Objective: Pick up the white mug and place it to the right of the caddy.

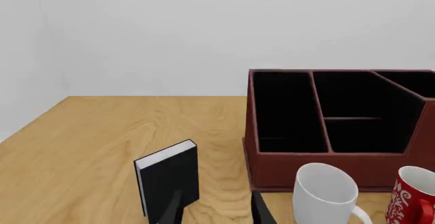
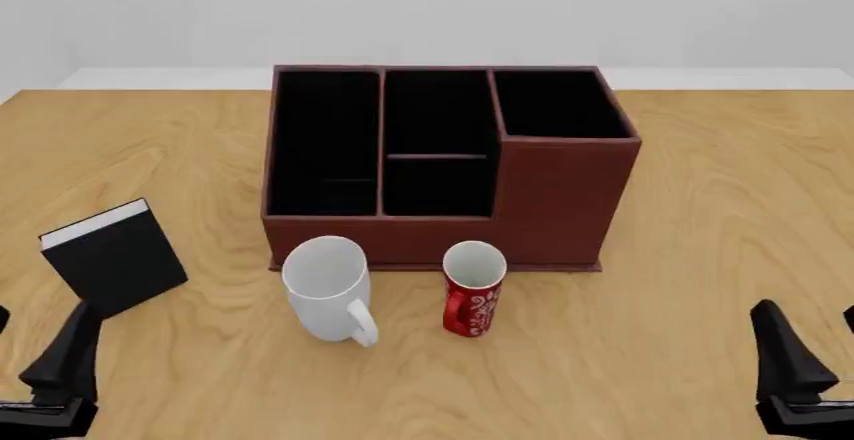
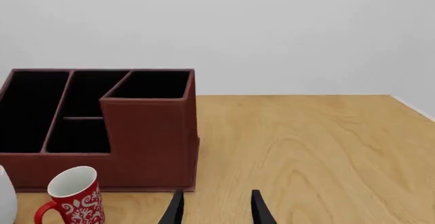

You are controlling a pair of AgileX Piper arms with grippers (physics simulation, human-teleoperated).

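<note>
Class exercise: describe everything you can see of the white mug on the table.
The white mug is plain, glossy, ceramic-looking, with a loop handle on its near right. It stands upright on the wooden table, mouth open, apparently empty, just in front of the caddy, left of the red mug and apart from it. Neither gripper touches it.

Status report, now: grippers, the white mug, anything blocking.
Left gripper, right gripper open, empty. Glossy white mug upright before reddish-brown caddy, untouched. Patterned red mug stands right of it, not in the way.
</note>
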